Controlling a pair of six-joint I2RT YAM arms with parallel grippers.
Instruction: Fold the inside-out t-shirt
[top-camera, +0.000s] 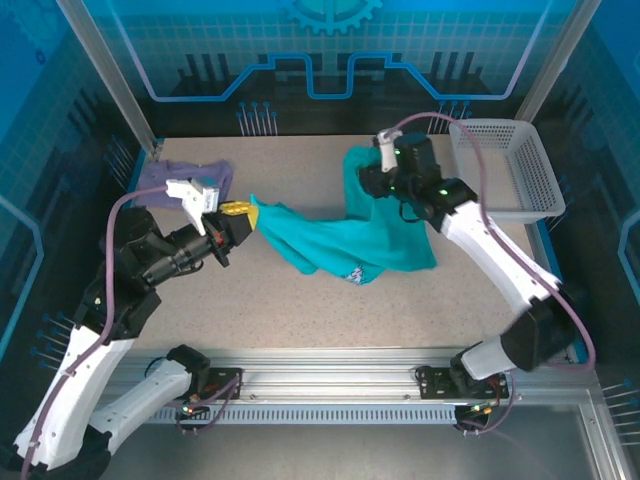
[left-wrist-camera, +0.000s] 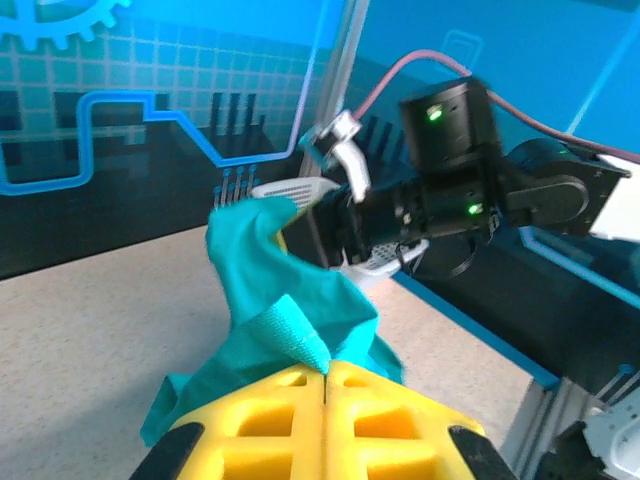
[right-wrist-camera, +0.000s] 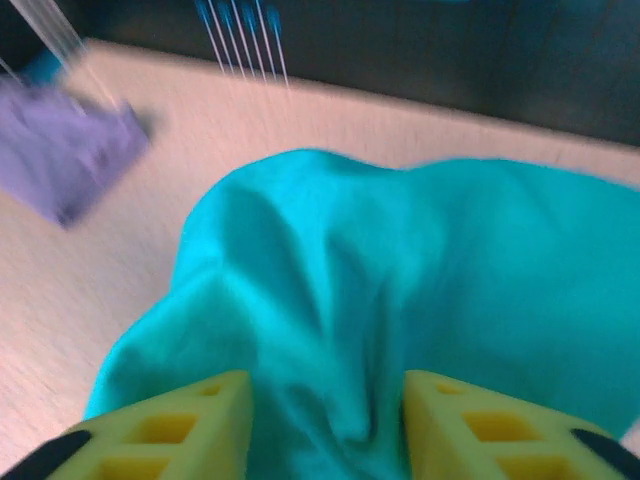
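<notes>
Left gripper, frame bottom, clamps the limp, light t-shirt; right gripper straddles it, we cannot tell how firmly; grab corners.

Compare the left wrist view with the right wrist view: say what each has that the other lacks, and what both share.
Left wrist view: the left gripper pinched shut on a fold of the teal t-shirt, the right arm beyond it, and a white basket behind. Right wrist view: the lavender shirt at upper left, and the right gripper with fabric bunched between its fingers. Shared: the teal t-shirt and the tabletop.
</notes>
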